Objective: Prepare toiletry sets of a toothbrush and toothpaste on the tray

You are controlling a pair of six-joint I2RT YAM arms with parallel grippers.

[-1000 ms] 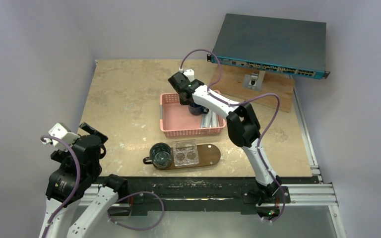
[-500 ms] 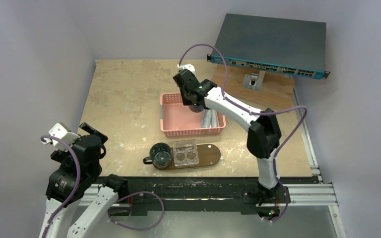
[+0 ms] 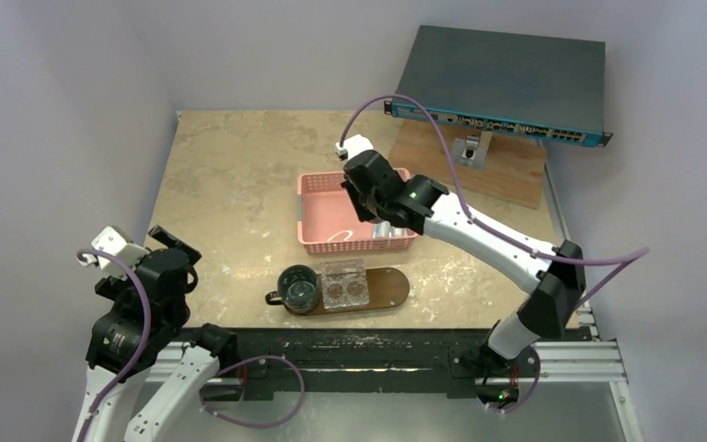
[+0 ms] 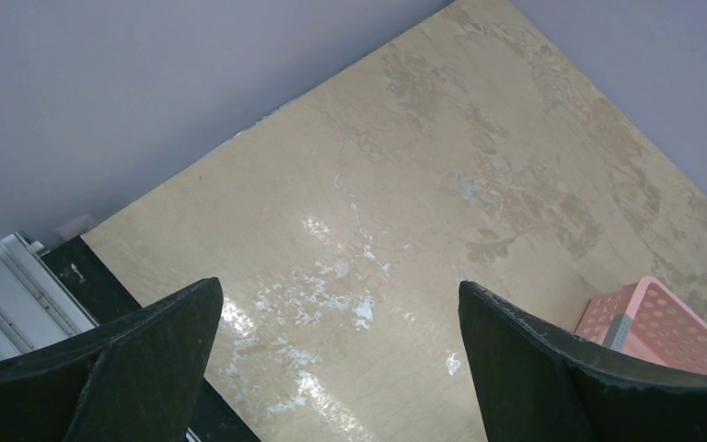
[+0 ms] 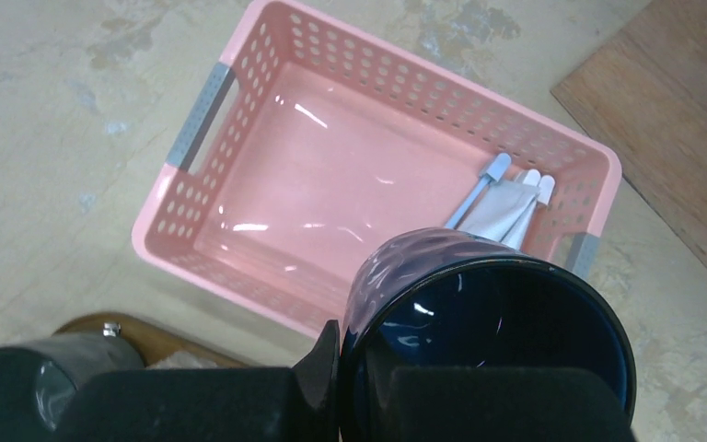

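The right gripper [image 5: 354, 401] clamps the rim of a dark blue mug [image 5: 479, 295] above the pink basket [image 5: 267, 101]; the left gripper [image 4: 339, 308] stands wide apart.

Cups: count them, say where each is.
2. One dark blue cup, held by the right gripper over the pink basket; one dark cup on the tray's left end.

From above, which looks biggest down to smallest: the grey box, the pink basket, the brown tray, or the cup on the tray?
1. grey box
2. pink basket
3. brown tray, about as long as the basket but narrower
4. cup
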